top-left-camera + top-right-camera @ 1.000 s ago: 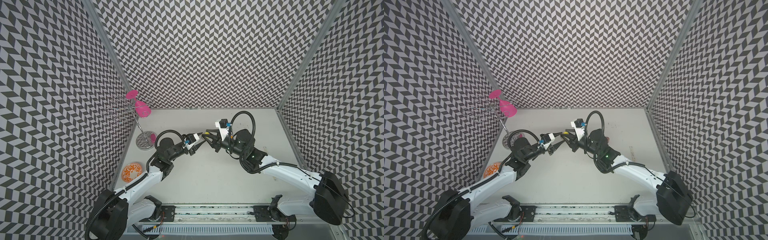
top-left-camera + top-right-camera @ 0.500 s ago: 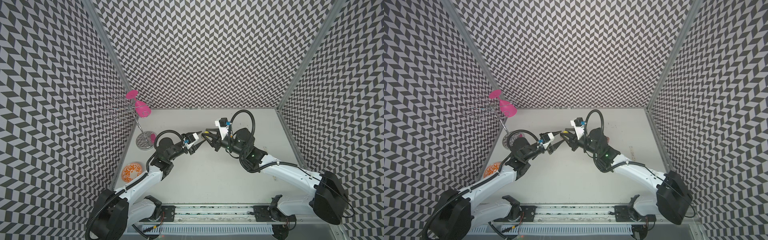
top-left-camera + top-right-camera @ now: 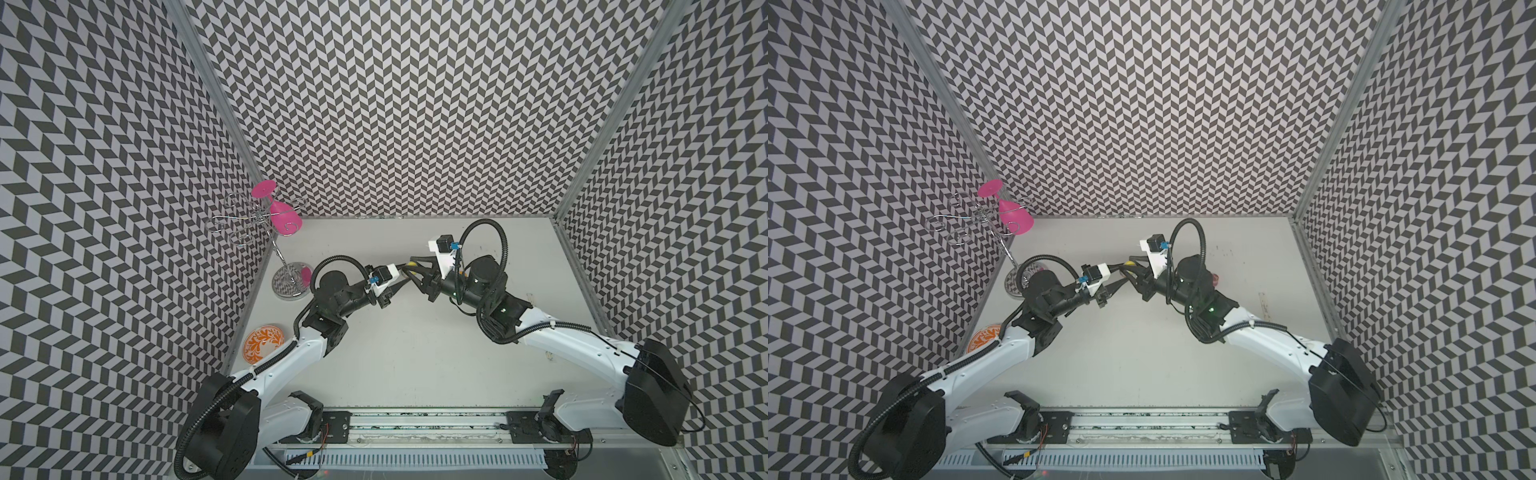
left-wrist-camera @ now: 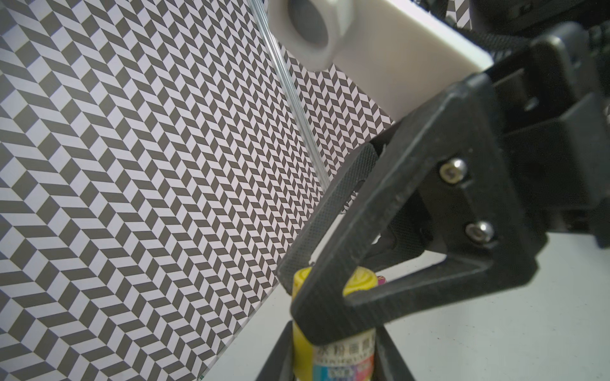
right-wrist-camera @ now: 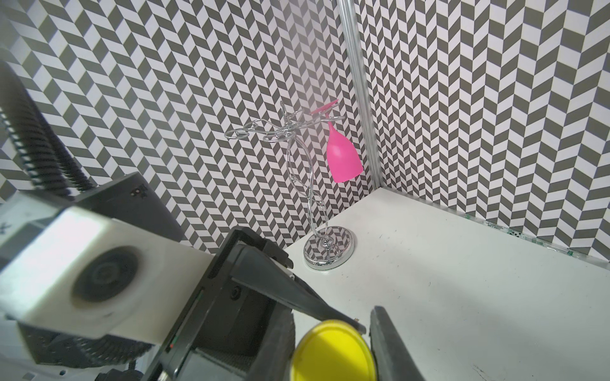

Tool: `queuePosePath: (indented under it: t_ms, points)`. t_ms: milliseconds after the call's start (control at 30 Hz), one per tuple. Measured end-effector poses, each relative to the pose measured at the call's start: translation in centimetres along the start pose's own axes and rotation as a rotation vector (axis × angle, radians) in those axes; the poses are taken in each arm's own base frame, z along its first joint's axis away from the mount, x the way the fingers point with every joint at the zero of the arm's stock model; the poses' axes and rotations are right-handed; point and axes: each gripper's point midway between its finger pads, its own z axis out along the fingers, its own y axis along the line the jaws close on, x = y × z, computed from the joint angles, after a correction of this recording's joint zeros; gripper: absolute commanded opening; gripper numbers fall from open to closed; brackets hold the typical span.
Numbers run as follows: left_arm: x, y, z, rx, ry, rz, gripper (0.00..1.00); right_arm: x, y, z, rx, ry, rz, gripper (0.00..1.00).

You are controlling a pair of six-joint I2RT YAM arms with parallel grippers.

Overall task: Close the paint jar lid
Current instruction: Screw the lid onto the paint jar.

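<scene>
When I look in both top views, my left gripper (image 3: 402, 277) and my right gripper (image 3: 413, 270) meet at the yellow lid (image 3: 411, 262), over the table (image 3: 415, 353). My left wrist view shows my left gripper squeezing the paint jar (image 4: 343, 361). My right wrist view shows my right gripper pinching the yellow lid (image 5: 331, 354) on top.

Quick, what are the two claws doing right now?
The left gripper: closed, holding the jar.
The right gripper: closed on the lid.
</scene>
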Motion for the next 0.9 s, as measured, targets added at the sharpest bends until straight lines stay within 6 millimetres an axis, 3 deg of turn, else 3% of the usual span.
queuePosePath:
  t_ms: [67,233,367,500,700,900]
  points:
    - [0.1,0.0,0.0,-0.002,0.004,0.001,0.26,0.0,-0.1,0.0,0.005,0.001,0.000,0.45]
    - [0.4,1.4,0.2,-0.059,0.041,0.011,0.25,0.0,-0.2,-1.4,0.049,0.002,-0.005,0.70]
    - [0.5,2.9,0.3,-0.109,0.069,0.020,0.26,-1.6,0.0,-4.2,0.085,-0.048,-0.031,0.72]
    - [1.3,3.1,0.4,-0.075,0.096,0.008,0.26,-3.2,-0.2,-6.3,0.107,-0.089,-0.083,0.68]
    - [0.7,-0.1,0.6,0.165,0.045,-0.015,0.26,-2.1,-0.6,-6.8,0.078,-0.048,-0.230,0.58]
    - [-0.2,-2.9,-0.1,0.330,-0.010,-0.033,0.27,-0.8,0.5,-6.9,-0.032,-0.011,-0.329,0.49]
